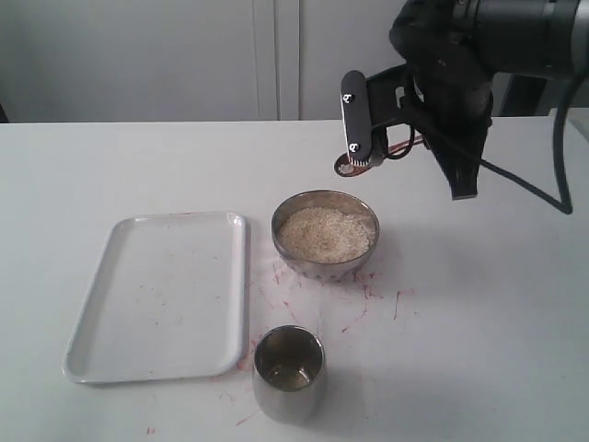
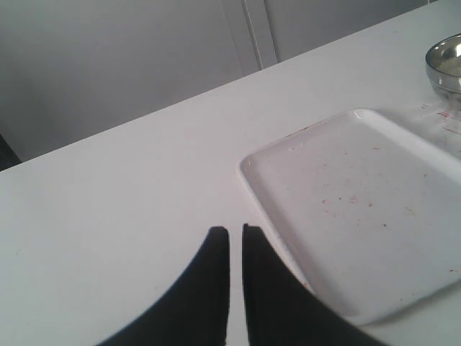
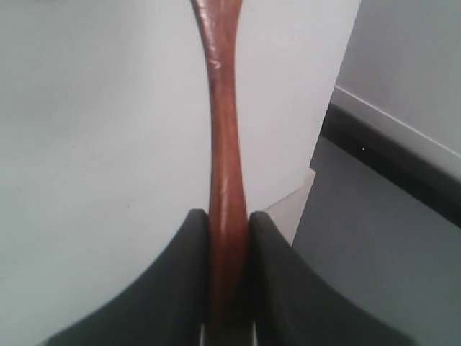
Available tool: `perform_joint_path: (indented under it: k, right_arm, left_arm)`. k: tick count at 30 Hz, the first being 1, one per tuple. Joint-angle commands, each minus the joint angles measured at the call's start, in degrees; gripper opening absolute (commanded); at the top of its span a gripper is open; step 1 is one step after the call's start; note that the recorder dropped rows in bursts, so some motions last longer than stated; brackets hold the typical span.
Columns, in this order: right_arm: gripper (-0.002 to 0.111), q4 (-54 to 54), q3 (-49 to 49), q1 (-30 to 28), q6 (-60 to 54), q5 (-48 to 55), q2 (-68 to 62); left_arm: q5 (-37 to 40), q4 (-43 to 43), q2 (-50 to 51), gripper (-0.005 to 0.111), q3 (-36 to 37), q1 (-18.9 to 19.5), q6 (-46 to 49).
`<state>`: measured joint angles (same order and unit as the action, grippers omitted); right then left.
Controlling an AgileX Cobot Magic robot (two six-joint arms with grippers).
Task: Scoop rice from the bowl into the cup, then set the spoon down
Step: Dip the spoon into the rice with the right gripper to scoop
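Clamped on the slim dark reddish-brown wooden spoon (image 1: 351, 167), the right gripper (image 3: 229, 220) hangs to the right of the round shiny steel bowl (image 1: 322, 267); best to dip shallowly into the off-white rice grains (image 1: 325, 233) and lift level. The small straight-sided steel cup (image 1: 288, 373) stands nearer, with bare table to its right and a white rectangular tray (image 1: 156, 295) to its left. The left gripper (image 2: 235, 232) hovers slightly open, empty.

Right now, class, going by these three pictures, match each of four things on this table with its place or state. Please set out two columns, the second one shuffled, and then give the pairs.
Column A
1. spoon
2. bowl
3. cup
4. tray

Column B
a. white, lying left of the bowl
b. filled with rice
c. clamped in the right gripper, off the table
d. standing in front of the bowl, nearest the exterior camera

Pairs: 1-c, 2-b, 3-d, 4-a
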<state>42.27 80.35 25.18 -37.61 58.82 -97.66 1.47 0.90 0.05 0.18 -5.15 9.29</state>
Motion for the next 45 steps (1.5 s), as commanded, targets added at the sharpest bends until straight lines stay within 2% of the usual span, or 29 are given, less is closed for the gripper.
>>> perform_joint_path:
  k: [1,4,10,16,45]
  right_arm:
    - [0.000,1.3,0.1,1.7,1.9,5.6,-2.5]
    - [0.000,2.8,0.1,2.8,1.9,8.5,-4.2]
    - [0.000,6.7,0.1,5.6,1.9,7.7,-6.2]
    - [0.000,9.6,0.1,5.7,2.3,8.1,-10.1]
    - [0.000,8.3,0.1,5.7,2.3,2.3,-12.0]
  left_arm:
    - [-0.3,-0.4,-0.1,0.014,-0.2,-0.2,-0.1]
    - [-0.3,-0.4,-0.1,0.014,-0.2,-0.2,-0.1]
    - [-0.3,-0.4,-0.1,0.014,-0.2,-0.2,-0.1]
    - [-0.3,-0.4,-0.1,0.014,-0.2,-0.2,-0.1]
    - [-0.3,-0.4,-0.1,0.014,-0.2,-0.2,-0.1]
